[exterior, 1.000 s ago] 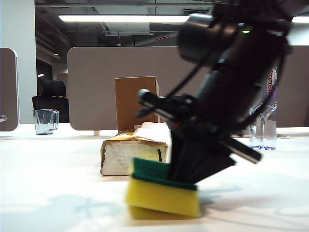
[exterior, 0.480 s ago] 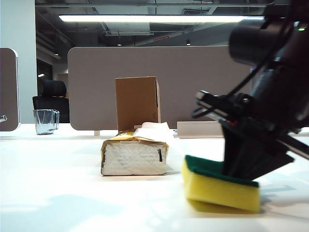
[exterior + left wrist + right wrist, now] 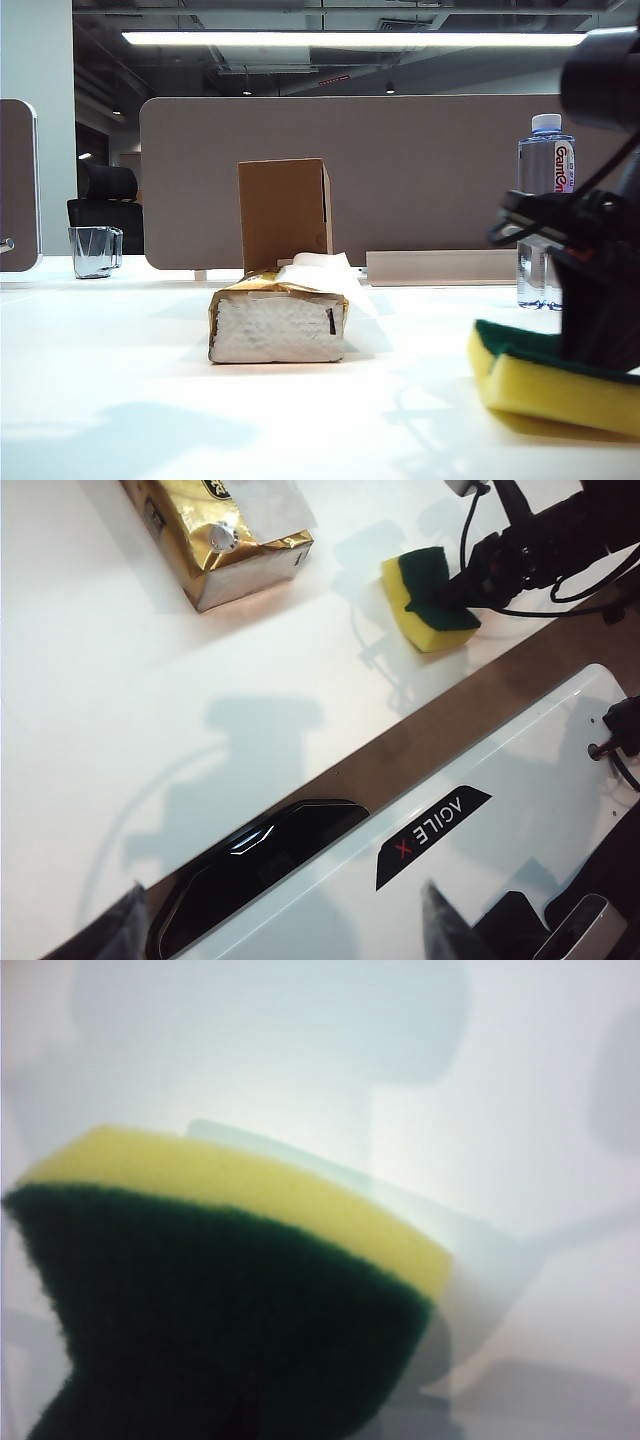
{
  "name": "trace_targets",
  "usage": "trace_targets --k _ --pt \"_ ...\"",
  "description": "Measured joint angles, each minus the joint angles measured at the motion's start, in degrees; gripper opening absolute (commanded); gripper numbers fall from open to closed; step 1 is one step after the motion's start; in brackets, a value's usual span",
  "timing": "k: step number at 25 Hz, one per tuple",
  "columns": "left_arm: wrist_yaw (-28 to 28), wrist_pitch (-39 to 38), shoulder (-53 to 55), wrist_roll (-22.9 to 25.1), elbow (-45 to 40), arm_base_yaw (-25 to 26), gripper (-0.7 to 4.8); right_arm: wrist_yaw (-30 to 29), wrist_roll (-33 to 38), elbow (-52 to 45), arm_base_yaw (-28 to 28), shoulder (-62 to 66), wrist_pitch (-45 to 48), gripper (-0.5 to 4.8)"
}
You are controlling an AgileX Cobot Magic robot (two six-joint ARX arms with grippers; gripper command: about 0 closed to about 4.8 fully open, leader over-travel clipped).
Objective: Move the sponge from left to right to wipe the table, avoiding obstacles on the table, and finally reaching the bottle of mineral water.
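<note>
Yellow foam with a green scouring top, the sponge (image 3: pixel 550 385) is lying on the white surface (image 3: pixel 120 390) at the right of the exterior view, clear of the tissue pack (image 3: pixel 278 322) and the brown cardboard box (image 3: pixel 284 213) behind it; the right gripper (image 3: pixel 452 593) is pinching it by the green layer, jaws clamped together on the sponge. The left gripper is hanging over the near edge of the surface, well apart from the work; its fingers (image 3: pixel 125 935) are showing only as dark blurs at the frame's edge, standing apart with nothing between them. The wiping pass is looking nearly finished, both obstacles lying off to the left; the bottle of mineral water (image 3: pixel 545 222) is standing farther back on the right. The next move is probably calling for a push farther right, passing in front of the bottle so as not to tip it.
</note>
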Motion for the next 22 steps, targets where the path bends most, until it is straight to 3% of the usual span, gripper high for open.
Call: trace_targets --k 11,13,22 --pt "0.0 0.0 0.0 0.0 0.0 0.0 3.49 0.0 -5.2 -1.9 -9.2 -4.6 -4.5 -0.07" --pt "0.0 0.0 0.0 0.0 0.0 0.0 3.49 0.3 -7.5 -2.4 -13.4 -6.4 -7.0 -0.07" --pt "0.0 0.0 0.0 0.0 0.0 0.0 3.49 2.4 -8.0 -2.9 -20.4 -8.9 -9.7 -0.07"
